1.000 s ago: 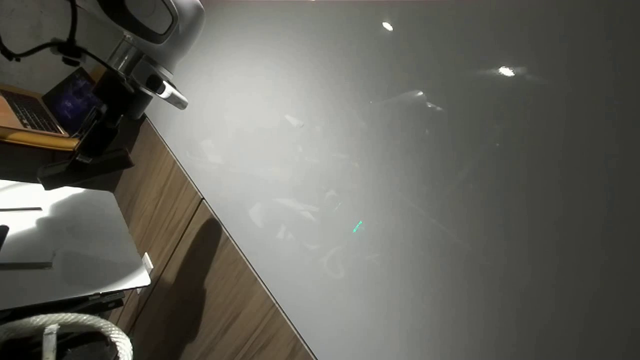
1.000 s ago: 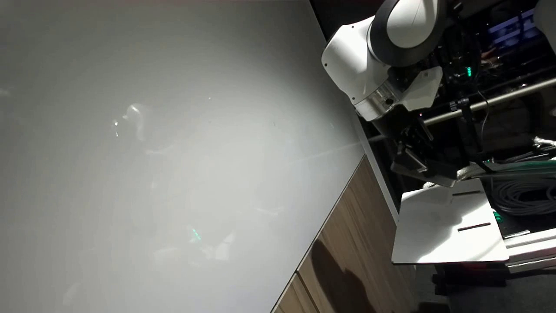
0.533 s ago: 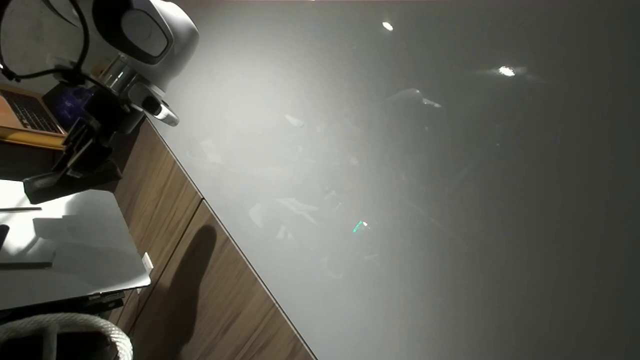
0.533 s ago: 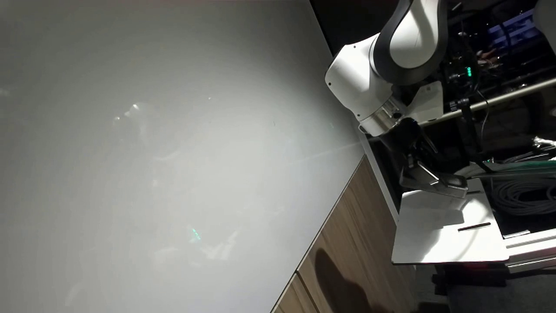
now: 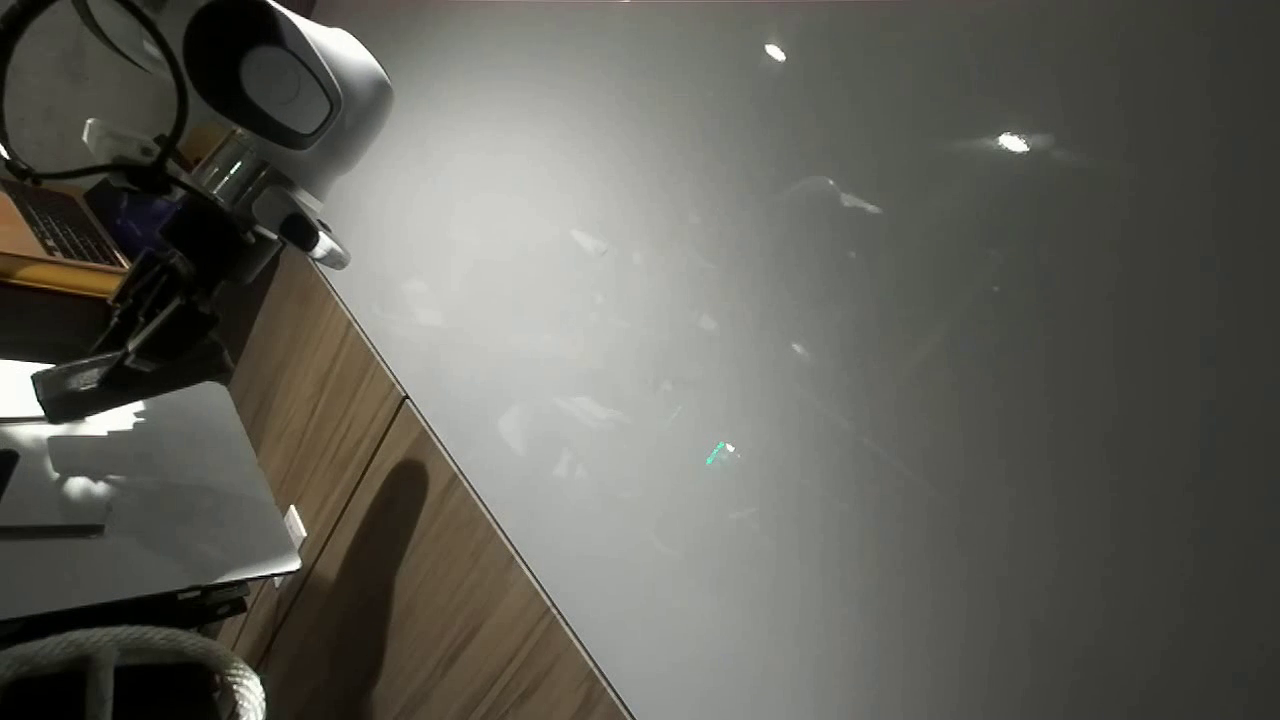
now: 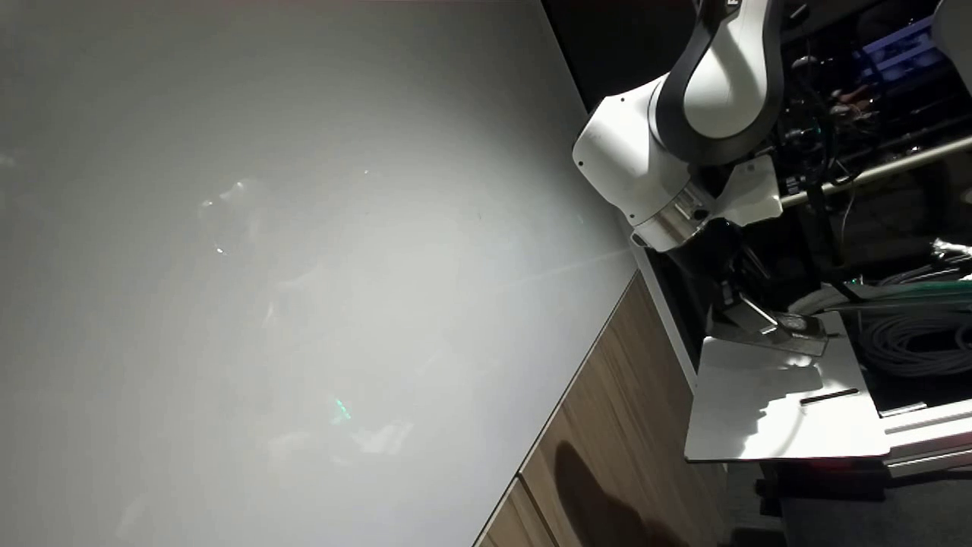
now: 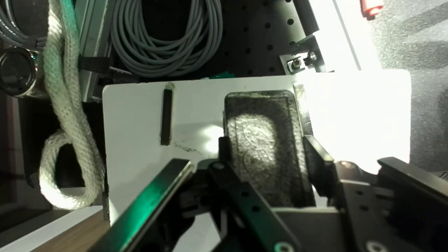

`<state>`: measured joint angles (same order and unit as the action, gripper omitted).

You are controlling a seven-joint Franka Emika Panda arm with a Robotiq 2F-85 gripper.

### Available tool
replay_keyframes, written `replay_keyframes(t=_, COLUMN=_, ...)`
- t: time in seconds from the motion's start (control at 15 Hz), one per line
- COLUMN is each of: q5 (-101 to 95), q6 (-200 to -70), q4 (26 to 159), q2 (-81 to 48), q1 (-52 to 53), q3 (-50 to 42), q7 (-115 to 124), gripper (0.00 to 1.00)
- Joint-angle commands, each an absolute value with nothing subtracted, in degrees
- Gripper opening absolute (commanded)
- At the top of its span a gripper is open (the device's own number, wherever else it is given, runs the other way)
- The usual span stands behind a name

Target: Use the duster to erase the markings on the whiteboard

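In the wrist view my pincer [image 7: 268,155] is clamped across the long sides of the dark grey duster [image 7: 265,145], spread only as far as the duster is wide. The duster is over the white worktop [image 7: 138,119], its underside hidden, so I can't see whether they touch. Glare [image 7: 357,119] washes out one side of the worktop. I judge this to be the put-down near the task's end; the next move calls for easing the duster down flat onto the worktop, then letting go.

In an exterior view the whiteboard [image 5: 850,560] stands well apart from the worktop, a wood-grain panel [image 5: 470,600] between them. Among the pale reflections [image 5: 592,410] on it I can pick out no certain markings. My arm [image 5: 358,110], cut off at the top, hides part of the laptop [image 5: 65,225] beyond the worktop.

In an exterior view the pincer blends into the dark beside the worktop. One thin dark fleck [image 6: 480,216] on the whiteboard may be a marking; if so, I'd wipe it first.
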<state>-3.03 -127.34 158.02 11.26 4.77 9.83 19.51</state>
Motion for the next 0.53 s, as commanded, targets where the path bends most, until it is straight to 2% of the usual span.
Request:
replay_keyframes(t=0.0, q5=-3.1, q6=-128.7, q4=157.6, q2=10.6, q1=4.7, q3=8.7, q7=17.2, gripper=0.27)
replay_keyframes(t=0.47, q5=-4.1, q6=-128.8, q4=153.5, q2=8.4, q1=2.9, q3=6.3, q7=14.1, gripper=0.27)
